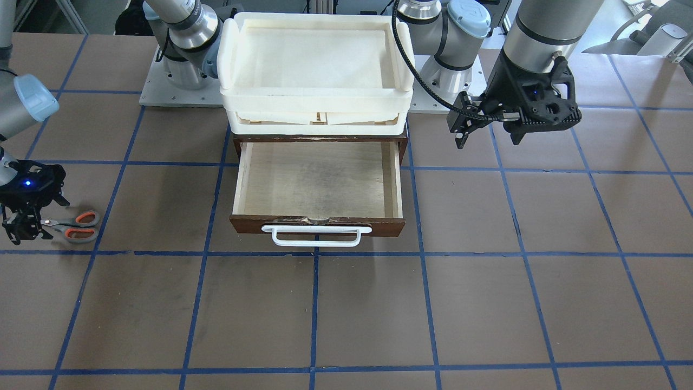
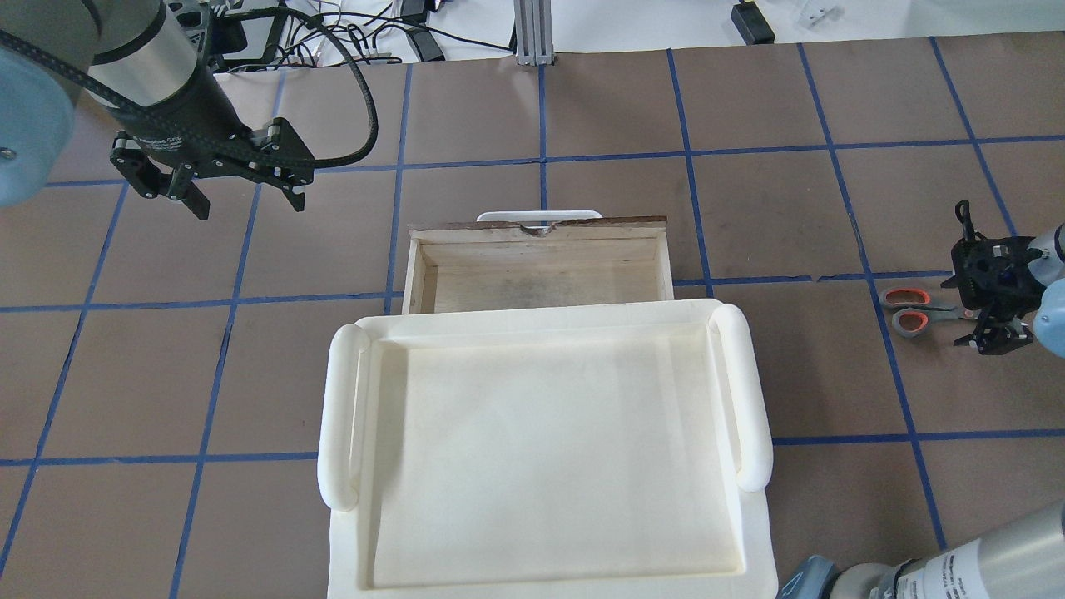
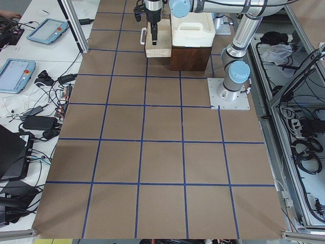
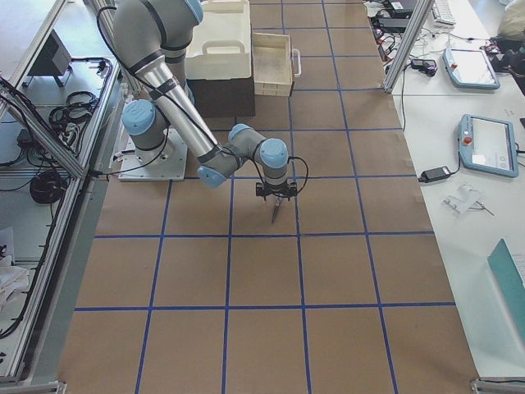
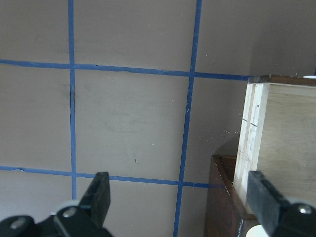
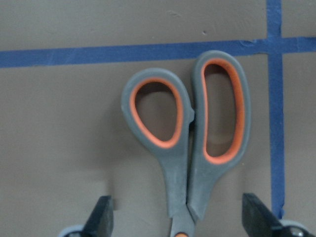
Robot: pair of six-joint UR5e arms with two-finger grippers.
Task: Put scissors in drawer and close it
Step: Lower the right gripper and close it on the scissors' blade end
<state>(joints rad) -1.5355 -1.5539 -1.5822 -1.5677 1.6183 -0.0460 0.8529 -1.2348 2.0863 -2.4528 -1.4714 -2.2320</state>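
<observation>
The scissors point(image 1: 76, 226) lie flat on the table far to my right, grey handles with orange inner loops; they also show in the overhead view point(image 2: 911, 309) and the right wrist view point(image 6: 192, 143). My right gripper point(image 1: 21, 227) point(image 6: 185, 222) is open, low over them, one finger on each side of the shanks just below the handles. The blades are hidden under it. The drawer point(image 1: 319, 184) point(image 2: 541, 266) stands pulled open, its pale inside bare, its white bar handle point(image 1: 316, 235) facing away from me. My left gripper point(image 1: 487, 141) point(image 2: 248, 204) is open and empty, raised beside the drawer's left side.
Stacked white plastic trays point(image 1: 316, 59) point(image 2: 541, 449) sit on the dark brown cabinet point(image 5: 222, 197) that holds the drawer. Blue tape lines grid the brown table. Both arm bases stand behind the cabinet.
</observation>
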